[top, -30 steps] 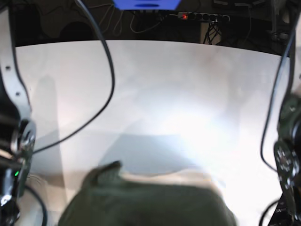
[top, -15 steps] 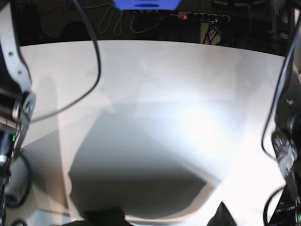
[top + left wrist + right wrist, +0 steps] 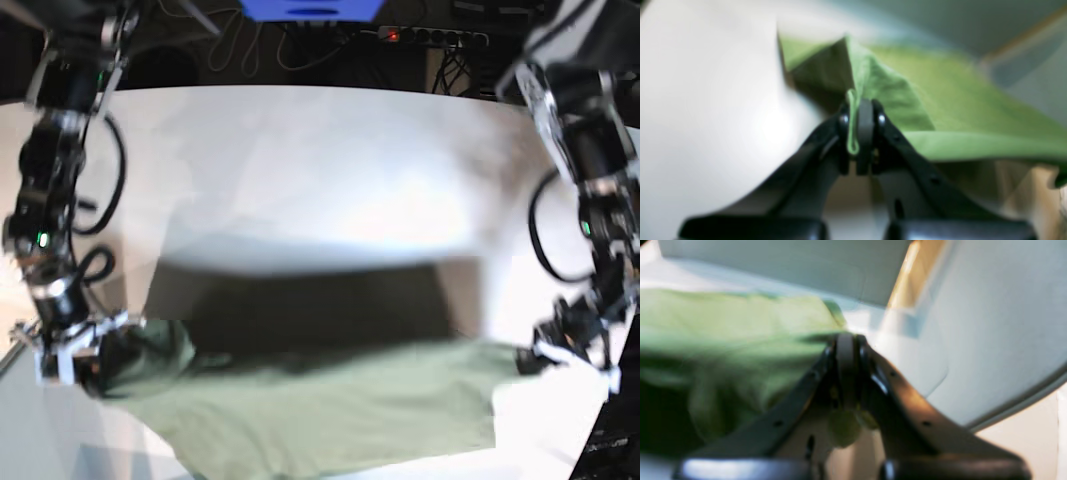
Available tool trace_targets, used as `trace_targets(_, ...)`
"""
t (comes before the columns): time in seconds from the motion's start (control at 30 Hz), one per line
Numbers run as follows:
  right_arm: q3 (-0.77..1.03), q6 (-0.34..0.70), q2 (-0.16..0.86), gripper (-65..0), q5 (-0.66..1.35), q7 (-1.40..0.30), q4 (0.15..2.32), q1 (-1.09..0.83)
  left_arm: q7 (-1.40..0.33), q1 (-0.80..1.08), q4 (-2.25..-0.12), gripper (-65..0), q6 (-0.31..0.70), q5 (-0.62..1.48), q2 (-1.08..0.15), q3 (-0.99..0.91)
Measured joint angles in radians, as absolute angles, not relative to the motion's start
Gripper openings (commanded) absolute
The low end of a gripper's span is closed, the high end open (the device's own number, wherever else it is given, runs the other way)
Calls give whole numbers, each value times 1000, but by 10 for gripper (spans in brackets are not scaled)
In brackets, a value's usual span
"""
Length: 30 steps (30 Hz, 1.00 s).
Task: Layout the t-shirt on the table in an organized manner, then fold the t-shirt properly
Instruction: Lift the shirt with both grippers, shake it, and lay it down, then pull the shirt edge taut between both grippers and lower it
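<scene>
White table point(image 3: 330, 170), shirt held spread above its near edge.
Left gripper point(image 3: 858, 133) and right gripper point(image 3: 846, 373) each pinch a corner of the t-shirt point(image 3: 330, 410); thin holds may slip during laydown, letting fabric bunch toward the far side.

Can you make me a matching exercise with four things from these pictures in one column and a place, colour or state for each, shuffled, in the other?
Column one:
1. t-shirt
2. table
3. left gripper
4. power strip

Column two:
A. white, wide and smooth
B. beyond the table's far edge, with a red light
C. olive green, stretched between both grippers
D. shut on a bunched shirt edge, on the base view's left

Pairs: 1-C, 2-A, 3-D, 4-B
</scene>
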State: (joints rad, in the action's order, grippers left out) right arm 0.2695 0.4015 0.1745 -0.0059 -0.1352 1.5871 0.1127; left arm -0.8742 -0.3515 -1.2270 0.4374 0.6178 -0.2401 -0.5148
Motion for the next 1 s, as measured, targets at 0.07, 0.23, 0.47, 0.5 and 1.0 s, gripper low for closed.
trace_targets(0.07, 278, 406, 157, -650, -9, -107, 1599, 22, -862, -279, -1233, -650, 434, 659, -241, -544)
trace_targets(0.23, 281, 404, 153, -650, -18, -43, 1615, -142, -862, -107, -1243, -650, 437, 752, -249, -575)
trace_targets(0.47, 265, 423, 123, -650, -16, 48, 1676, -364, -862, 2, -1242, -650, 438, 872, -305, -761)
trace_targets(0.5, 264, 449, 113, -650, -15, 62, 1685, -378, -865, 6, -1242, -650, 438, 872, -316, -772)
trace_targets(1.0, 268, 550, 12, -650, -22, 97, 1695, -539, -868, 113, -1242, -650, 440, 876, -329, -884)
